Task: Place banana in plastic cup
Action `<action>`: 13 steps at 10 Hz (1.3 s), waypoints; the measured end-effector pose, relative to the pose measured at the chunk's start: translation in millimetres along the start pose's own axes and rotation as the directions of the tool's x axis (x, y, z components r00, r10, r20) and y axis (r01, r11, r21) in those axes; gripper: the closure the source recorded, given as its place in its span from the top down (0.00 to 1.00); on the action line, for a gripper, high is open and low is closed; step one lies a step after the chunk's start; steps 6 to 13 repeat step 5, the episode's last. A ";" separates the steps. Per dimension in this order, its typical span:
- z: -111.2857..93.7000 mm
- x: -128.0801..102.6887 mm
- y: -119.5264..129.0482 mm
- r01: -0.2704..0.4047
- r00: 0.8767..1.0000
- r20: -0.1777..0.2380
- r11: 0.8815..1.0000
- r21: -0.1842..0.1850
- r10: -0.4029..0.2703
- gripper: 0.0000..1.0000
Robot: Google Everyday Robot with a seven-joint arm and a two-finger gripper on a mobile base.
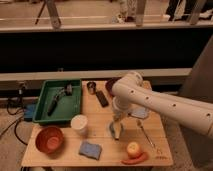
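Note:
My gripper (116, 120) hangs from the white arm at the table's middle and points straight down. It is right over the small blue-grey plastic cup (116, 131). A slender pale yellow banana (115, 123) hangs upright from the gripper, and its lower end reaches the cup's mouth. The gripper looks shut on the banana's upper part. The arm hides the top of the banana.
A white cup (79, 124) stands left of the plastic cup. A red bowl (49, 139) and a blue sponge (90, 149) are at the front left. An apple (133, 148) and an orange carrot (135, 159) are at the front right. A green tray (46, 95) and a metal cup (91, 87) are behind.

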 end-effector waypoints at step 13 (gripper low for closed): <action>8.1 -6.4 1.7 -0.003 1.000 0.021 1.000 0.019 0.003 0.58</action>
